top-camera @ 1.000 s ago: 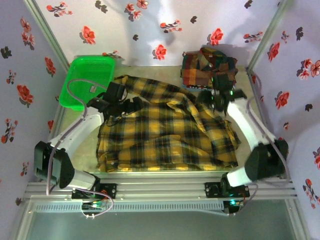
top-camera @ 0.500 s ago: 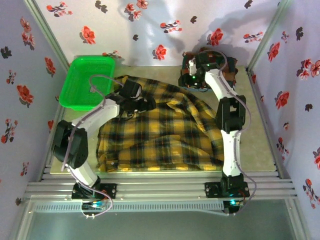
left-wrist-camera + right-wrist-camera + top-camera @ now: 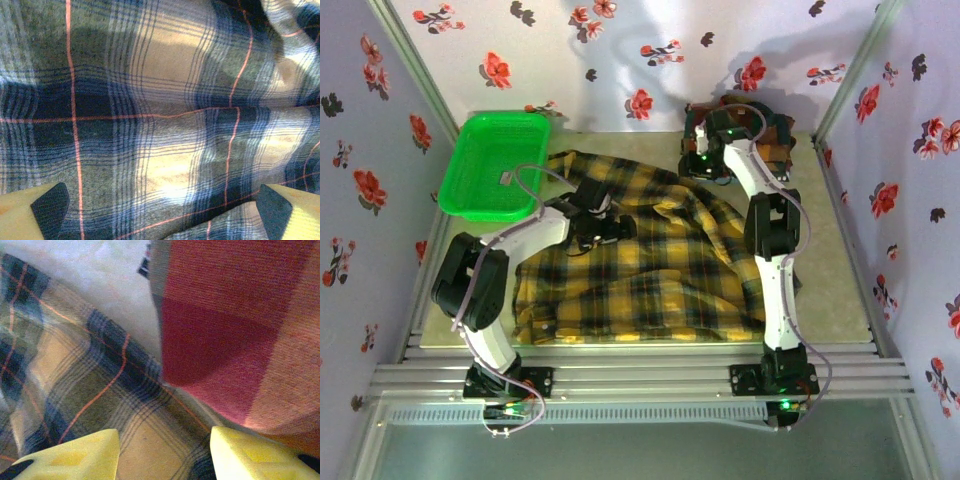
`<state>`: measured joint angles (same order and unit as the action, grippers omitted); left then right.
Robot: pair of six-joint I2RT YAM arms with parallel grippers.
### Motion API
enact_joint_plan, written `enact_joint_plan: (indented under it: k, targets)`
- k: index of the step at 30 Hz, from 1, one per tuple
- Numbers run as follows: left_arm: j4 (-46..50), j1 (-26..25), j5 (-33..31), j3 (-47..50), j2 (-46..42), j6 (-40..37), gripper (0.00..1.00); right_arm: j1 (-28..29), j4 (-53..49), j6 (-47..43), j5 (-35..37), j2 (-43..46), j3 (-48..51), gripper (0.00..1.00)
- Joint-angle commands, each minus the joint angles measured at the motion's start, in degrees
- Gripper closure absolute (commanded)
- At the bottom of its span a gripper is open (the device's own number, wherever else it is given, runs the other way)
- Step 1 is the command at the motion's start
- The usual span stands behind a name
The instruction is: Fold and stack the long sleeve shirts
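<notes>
Shirts lie in two places: your mustard-and-black plaid shirt (image 3: 650, 270) is spread across the middle of the table (image 3: 835, 260), and a folded red-and-orange check shirt (image 3: 780, 130) rests in the far right corner. Your left gripper (image 3: 160, 200) hovers over the spread shirt's upper left part, jaws wide apart, holding nothing. Your right gripper (image 3: 162, 445) sits low where the yellow cloth's edge lies just beside the folded shirt, jaws parted, nothing pinched. A green basket (image 3: 490, 160) stands far left.

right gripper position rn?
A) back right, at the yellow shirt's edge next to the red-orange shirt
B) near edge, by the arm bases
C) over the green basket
A: the right gripper points down at the edge of the yellow plaid shirt, right beside the red-orange shirt at the back right.
</notes>
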<state>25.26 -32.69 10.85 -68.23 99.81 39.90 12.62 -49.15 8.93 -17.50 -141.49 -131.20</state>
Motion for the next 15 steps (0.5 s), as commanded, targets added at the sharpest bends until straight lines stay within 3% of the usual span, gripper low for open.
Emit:
enact_joint_plan:
  k: [1, 10, 15]
  targets:
    - [-1.35, -0.08, 1.43, 1.21, 0.39, 0.02, 0.01, -0.09, 1.74, -1.67, 4.71, -1.33, 0.37, 0.46]
    - [-0.03, -0.01, 1.19, 2.39, -0.67, -0.7, 0.01, 0.48, 2.29, -2.25, 4.17, -3.78, -0.34, 0.47]
    - [-0.12, -0.06, 0.97, 2.92, -1.1, -0.21, 0.01, 0.73, 4.07, -2.2, 7.62, -3.96, 1.76, 0.47]
